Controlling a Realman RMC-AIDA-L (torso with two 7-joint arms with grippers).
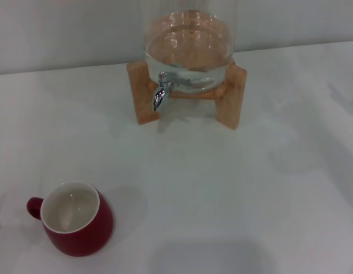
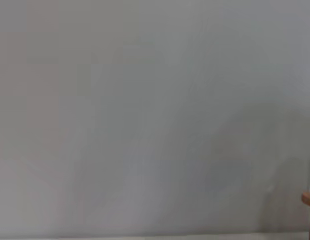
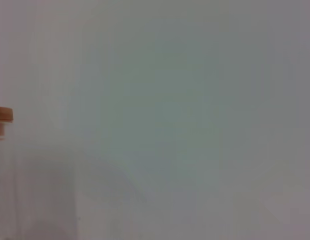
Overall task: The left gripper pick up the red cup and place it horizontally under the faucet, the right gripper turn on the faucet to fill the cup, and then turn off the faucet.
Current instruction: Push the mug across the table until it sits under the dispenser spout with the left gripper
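The red cup (image 1: 73,220) stands upright on the white table at the front left, white inside, with its small handle pointing left. The chrome faucet (image 1: 161,93) juts from the base of the clear glass jar (image 1: 189,54), which holds water, at the back centre, its spout pointing down. Neither gripper shows in any view. Both wrist views face a plain grey wall, each with only a sliver of an orange-brown object at one edge.
The jar rests on a wooden stand (image 1: 230,100) whose legs flank the faucet. White tabletop (image 1: 233,188) stretches between the cup and the stand. A grey wall rises behind the table.
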